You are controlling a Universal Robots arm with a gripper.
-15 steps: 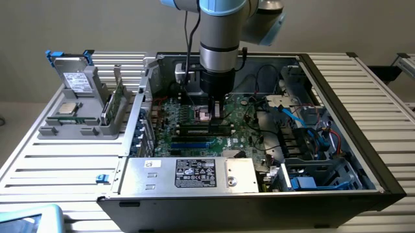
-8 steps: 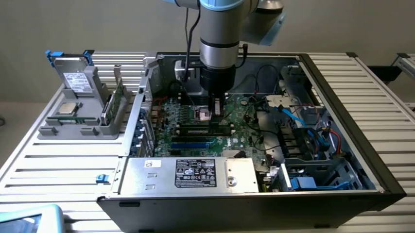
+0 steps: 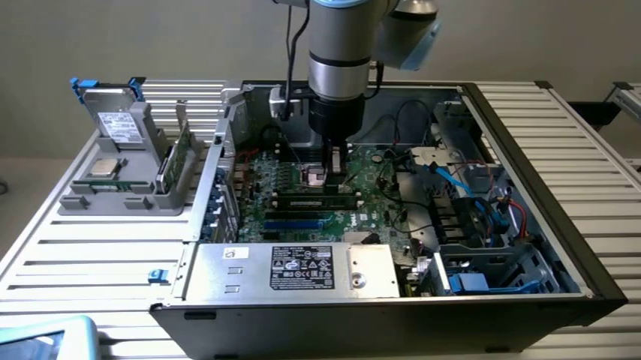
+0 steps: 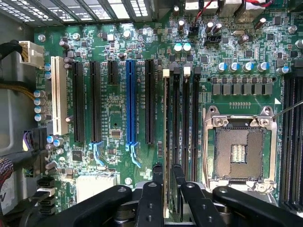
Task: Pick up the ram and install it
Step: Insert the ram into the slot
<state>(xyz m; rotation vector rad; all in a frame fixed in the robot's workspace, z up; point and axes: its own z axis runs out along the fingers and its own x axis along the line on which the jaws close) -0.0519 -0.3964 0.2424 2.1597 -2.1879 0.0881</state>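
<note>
As far as I can judge, pick-up is done and the install is partway. The ram (image 3: 318, 201) lies lengthwise directly under my end effector (image 3: 335, 177), down inside the open computer case (image 3: 561, 187). In the wrist view the ram (image 4: 166, 158) shows edge-on, running out from between my fingers (image 4: 157, 177) in line with the outermost of the memory slots (image 4: 176, 123), on the expansion-slot side. The end effector (image 4: 167, 172) is narrow, one finger on each side of the stick, so I read it as gripping the ram. I can't tell whether the stick is fully seated or only sitting in the slot mouth, and the white latch (image 4: 165, 72) at the far end is too small to read. Room is tight sideways: the neighbouring slots sit just beside the stick, with the open processor socket (image 4: 239, 151) past them and the blue expansion slot (image 4: 130, 104) on the other side, both apart from my fingers. In the exterior view the cables (image 3: 470, 195) are toward that view's right, well apart, and the labelled silver box (image 3: 300, 268) edges the board on the near side. Straight up along my arm looks open. Outside the case, on the slatted surface (image 3: 90, 255), a grey holder (image 3: 125, 195) carries a square chip (image 3: 104, 166).
</note>
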